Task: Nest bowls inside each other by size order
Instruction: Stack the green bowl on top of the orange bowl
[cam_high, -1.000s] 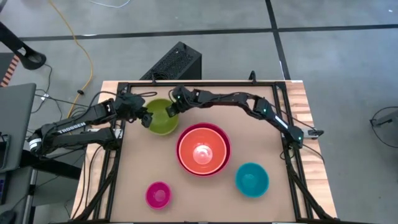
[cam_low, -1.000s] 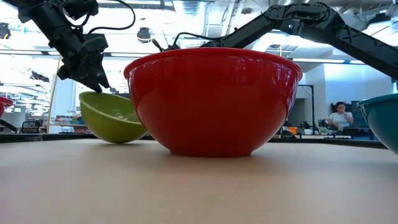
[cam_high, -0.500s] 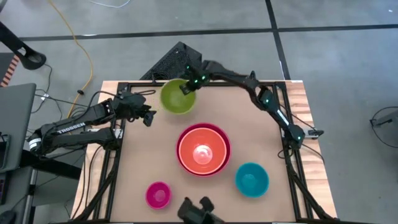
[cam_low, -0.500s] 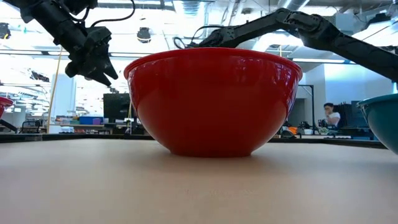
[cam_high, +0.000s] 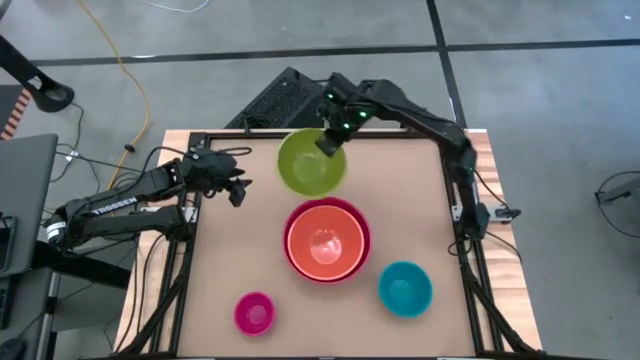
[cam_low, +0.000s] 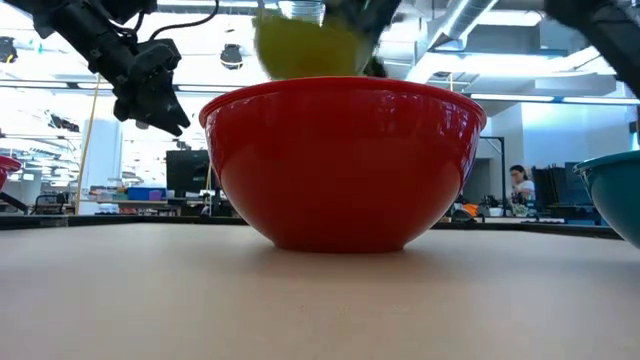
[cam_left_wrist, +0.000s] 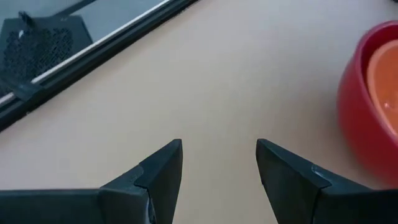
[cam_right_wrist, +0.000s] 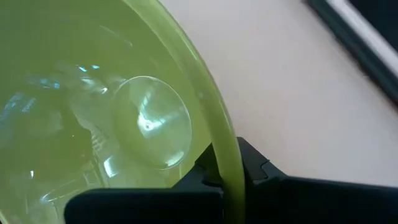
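My right gripper (cam_high: 330, 140) is shut on the lime green bowl (cam_high: 311, 163), held in the air at the table's far middle, above and behind the orange bowl (cam_high: 325, 238), which sits nested in the large magenta bowl (cam_high: 360, 225). The green bowl also shows in the low view (cam_low: 305, 45) and in the right wrist view (cam_right_wrist: 93, 106). The teal bowl (cam_high: 405, 288) and the small pink-magenta bowl (cam_high: 254, 312) rest on their bases near the table's front. My left gripper (cam_high: 238, 188) is open and empty at the far left; its fingers show in the left wrist view (cam_left_wrist: 217, 168). My right gripper pinches the green bowl's rim (cam_right_wrist: 225, 163) on the bowl's far right side, one finger inside the bowl and one outside. The bowl is lifted clear of the table, its mouth facing up and toward the camera above.
A black frame (cam_high: 440, 140) runs round the tabletop. Bare tabletop (cam_high: 225, 250) lies at the left between my left gripper and the small pink-magenta bowl. A black box (cam_high: 275, 100) stands on the floor beyond the far edge.
My left gripper has stayed open and nearly still at the left. My right gripper has lifted the green bowl clear of the table and carried it up and toward the table's right, to a place behind the nested orange and magenta bowls.
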